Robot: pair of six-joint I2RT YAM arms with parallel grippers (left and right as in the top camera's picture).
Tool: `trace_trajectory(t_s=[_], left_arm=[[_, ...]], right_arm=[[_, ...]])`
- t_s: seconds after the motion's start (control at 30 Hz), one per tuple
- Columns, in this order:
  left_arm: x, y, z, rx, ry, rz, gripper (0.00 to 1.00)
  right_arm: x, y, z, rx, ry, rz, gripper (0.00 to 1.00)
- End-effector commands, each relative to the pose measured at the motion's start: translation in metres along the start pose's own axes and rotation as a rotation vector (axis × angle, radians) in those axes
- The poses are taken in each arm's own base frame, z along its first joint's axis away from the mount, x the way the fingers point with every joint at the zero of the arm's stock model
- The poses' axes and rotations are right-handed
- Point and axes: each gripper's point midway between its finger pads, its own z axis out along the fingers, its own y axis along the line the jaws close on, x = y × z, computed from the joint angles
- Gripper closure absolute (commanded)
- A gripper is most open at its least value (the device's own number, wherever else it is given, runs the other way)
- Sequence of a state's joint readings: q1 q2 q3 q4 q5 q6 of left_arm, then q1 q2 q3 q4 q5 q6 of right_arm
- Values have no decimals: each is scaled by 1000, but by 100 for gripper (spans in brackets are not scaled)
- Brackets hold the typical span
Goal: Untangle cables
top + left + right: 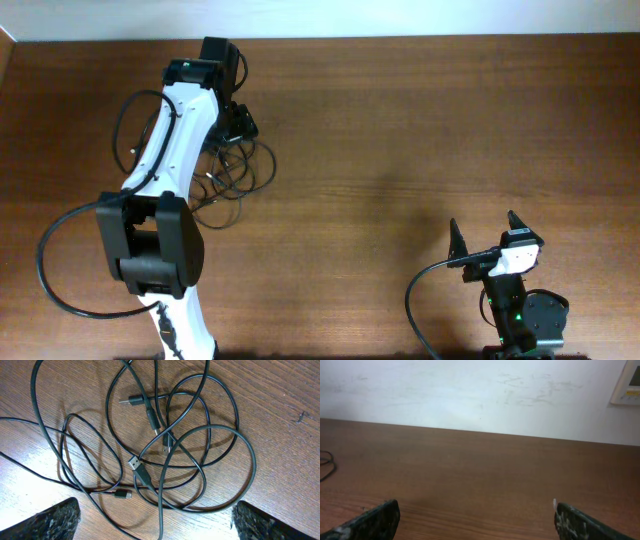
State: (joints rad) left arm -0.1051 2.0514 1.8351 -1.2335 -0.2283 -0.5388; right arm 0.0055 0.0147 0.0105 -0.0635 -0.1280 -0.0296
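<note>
The cables (236,176) lie as a loose tangle of thin black loops on the wooden table, left of centre. In the left wrist view they overlap in several crossing loops, with a silver-tipped plug (141,473) in the middle and smaller plugs (122,494) around it. My left gripper (240,128) hangs over the tangle's far edge. It is open (156,516), and the loops and plugs of the tangle show between its fingers, with nothing held. My right gripper (486,232) rests far off at the near right, open (475,510) with nothing between its fingers.
The left arm's thick black hose (60,270) loops out near the table's left edge. The table's far edge meets a white wall (470,395). A bit of cable (325,466) shows at the left edge of the right wrist view.
</note>
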Motion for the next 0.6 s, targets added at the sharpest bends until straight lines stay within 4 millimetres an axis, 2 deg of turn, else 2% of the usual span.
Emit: trace_trajectory(t_s=[0.0,0.3,0.37,0.4,0.5,0.57], left_arm=[[0,2,-3,2,-5,-2,1],[0,2,-1,0,-1,0,1],[-1,3,-9,9,-17,-4,1],[-4,5,-20,24,-41,-11,1],[-10,17,-82,103,-175,-47,1],[-10,25,-112,141,-238,-64,1]], right_arm=[[2,0,0,2,1,3,2],[2,0,0,2,0,3,2],[2,0,0,2,1,3,1],[2,0,0,2,1,3,2],[2,0,0,2,1,3,2],[2,0,0,2,0,3,2]])
